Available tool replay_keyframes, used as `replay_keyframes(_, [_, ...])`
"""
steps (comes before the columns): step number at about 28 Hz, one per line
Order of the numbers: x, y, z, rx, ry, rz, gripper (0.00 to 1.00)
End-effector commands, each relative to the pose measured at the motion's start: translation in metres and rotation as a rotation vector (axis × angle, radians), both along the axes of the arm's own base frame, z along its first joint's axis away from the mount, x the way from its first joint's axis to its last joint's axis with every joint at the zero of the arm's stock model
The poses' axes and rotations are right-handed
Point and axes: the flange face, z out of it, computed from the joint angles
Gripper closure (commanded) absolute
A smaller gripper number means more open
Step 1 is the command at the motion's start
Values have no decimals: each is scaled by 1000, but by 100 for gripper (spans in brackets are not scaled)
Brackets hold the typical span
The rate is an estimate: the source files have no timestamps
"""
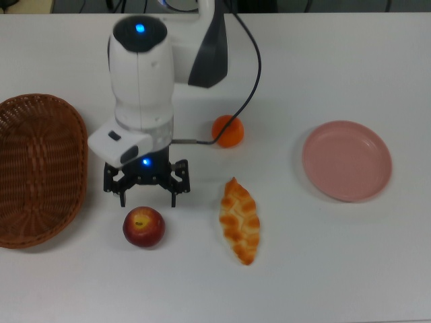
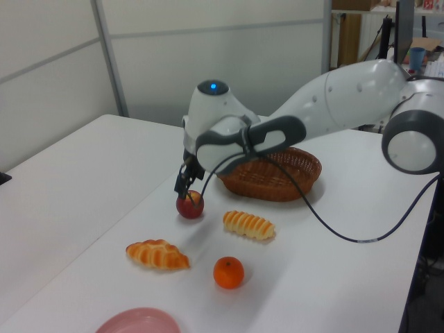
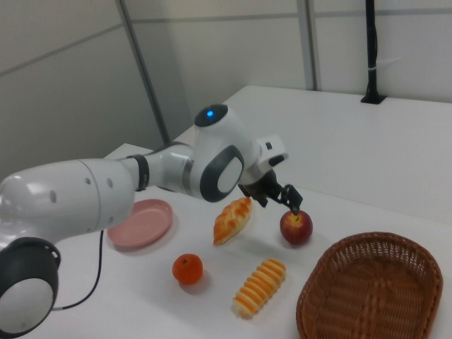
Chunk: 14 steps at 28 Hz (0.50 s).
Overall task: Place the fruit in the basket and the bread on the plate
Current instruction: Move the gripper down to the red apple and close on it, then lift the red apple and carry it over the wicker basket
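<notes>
The red apple (image 1: 143, 227) lies on the white table near the basket (image 1: 37, 168), a large wicker oval at the top view's left. My gripper (image 1: 147, 196) hangs just above the apple, open, with its fingers spread wider than the fruit; it also shows as the gripper (image 2: 186, 189) and the gripper (image 3: 286, 199). The orange mandarin (image 1: 230, 131) peeks out beside the arm. In the top view the arm hides the striped roll (image 2: 248, 225). The braided pastry (image 1: 240, 221) lies in the middle. At the top view's right sits the pink plate (image 1: 347, 160), with nothing on it.
The arm's black cable (image 1: 252, 67) loops over the table by the mandarin. The basket (image 2: 267, 170) holds nothing. A second white table (image 2: 62, 187) stands alongside at the left view's left.
</notes>
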Motion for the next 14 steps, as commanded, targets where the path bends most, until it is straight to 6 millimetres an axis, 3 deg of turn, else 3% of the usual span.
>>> replay_keyframes(1, [6, 3, -23, -27, 7, -3, 0])
replay_keyframes(14, [10, -6, -56, -91, 23, 22, 0])
